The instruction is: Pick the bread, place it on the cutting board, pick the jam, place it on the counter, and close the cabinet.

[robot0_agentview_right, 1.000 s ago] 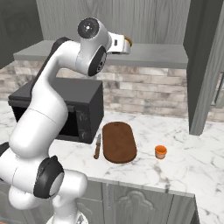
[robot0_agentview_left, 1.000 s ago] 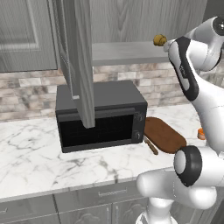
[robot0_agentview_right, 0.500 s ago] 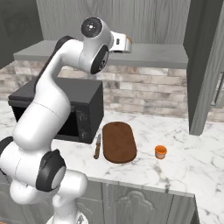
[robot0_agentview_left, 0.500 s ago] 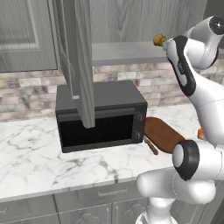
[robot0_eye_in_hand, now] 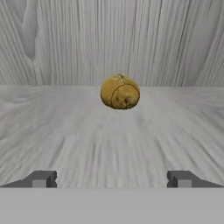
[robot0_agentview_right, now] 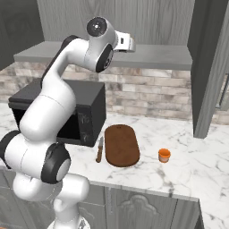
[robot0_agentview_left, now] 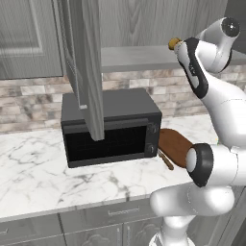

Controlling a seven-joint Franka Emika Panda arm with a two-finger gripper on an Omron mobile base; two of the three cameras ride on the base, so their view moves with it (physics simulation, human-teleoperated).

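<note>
golden-brown bread [robot0_eye_in_hand: 120, 91] sits on the cabinet [robot0_eye_in_hand: 109, 131] shelf before the wide-spread gripper [robot0_eye_in_hand: 111, 178].

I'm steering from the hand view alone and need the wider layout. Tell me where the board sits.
Observer: The board lies flat on the counter, just right of the microwave, well below the shelf.
Operator: Give me the jam's spot.
Observer: The jam stands on the counter, right of the board and apart from it.
Operator: Report the cabinet doors.
Observer: Both doors are open; the left door hangs in front of the microwave.
Operator: Check the gripper.
Observer: The gripper is open, and the bread sits on the shelf ahead of its fingertips.
</note>
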